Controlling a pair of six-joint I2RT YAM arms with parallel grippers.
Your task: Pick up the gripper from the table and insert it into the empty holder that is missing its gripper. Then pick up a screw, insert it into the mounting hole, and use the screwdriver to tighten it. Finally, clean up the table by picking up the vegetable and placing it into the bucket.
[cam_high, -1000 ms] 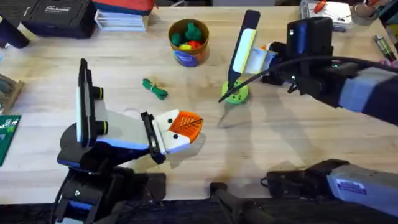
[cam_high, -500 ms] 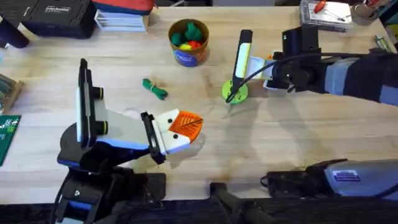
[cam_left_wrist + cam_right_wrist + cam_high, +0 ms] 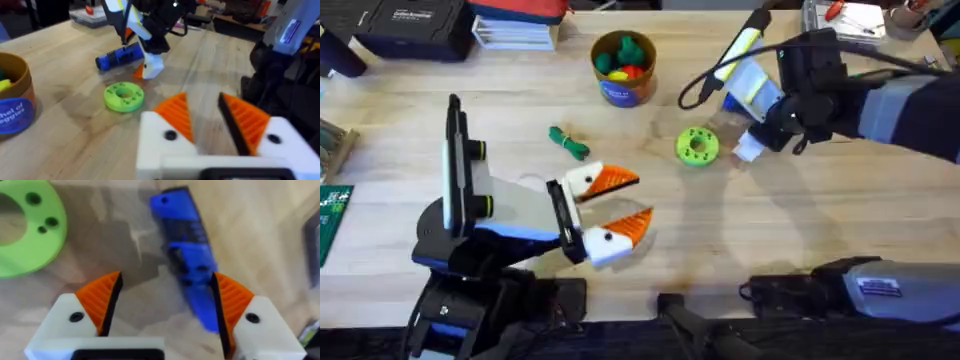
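Observation:
My right gripper (image 3: 165,287) is open and straddles the blue screwdriver (image 3: 187,255), which lies on the table close to one orange pad. From overhead, the right gripper (image 3: 752,120) hangs over the screwdriver (image 3: 760,92) at the back right. My left gripper (image 3: 638,198) stands open at the table's middle front with nothing between its white fingers (image 3: 165,140). The orange ribbed gripper pads (image 3: 175,115) sit in both white holder blocks. The dark green vegetable (image 3: 568,142) lies on the table left of centre. The bucket (image 3: 623,90) stands at the back, holding coloured toys.
A lime-green disc with holes (image 3: 697,146) lies between the two grippers, just left of the right gripper. A black case (image 3: 410,25) and stacked items line the back edge. A green circuit board (image 3: 332,215) lies at the left edge.
My left gripper has opened. The right arm has moved off the green disc, back and to the right, and come down over the blue screwdriver.

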